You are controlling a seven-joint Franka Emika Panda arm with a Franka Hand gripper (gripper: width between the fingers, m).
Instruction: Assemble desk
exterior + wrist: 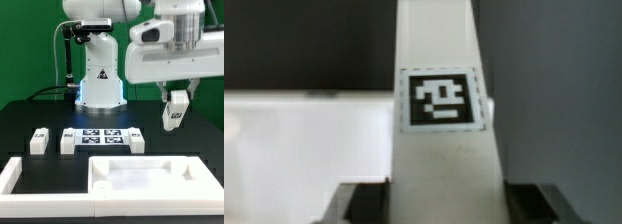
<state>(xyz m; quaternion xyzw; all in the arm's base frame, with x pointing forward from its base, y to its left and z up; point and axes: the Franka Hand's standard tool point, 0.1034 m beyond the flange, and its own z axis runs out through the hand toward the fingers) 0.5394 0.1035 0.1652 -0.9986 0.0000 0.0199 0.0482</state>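
Exterior frontal; wrist close on leg (441, 150)

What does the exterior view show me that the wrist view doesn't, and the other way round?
Exterior view only: three loose legs beside the marker board, the desk top nearer the camera, the arm's base at the back. Wrist view only: the tag on the held leg up close, with dark fingers on either side of it. Both: the tool shut on the held leg.
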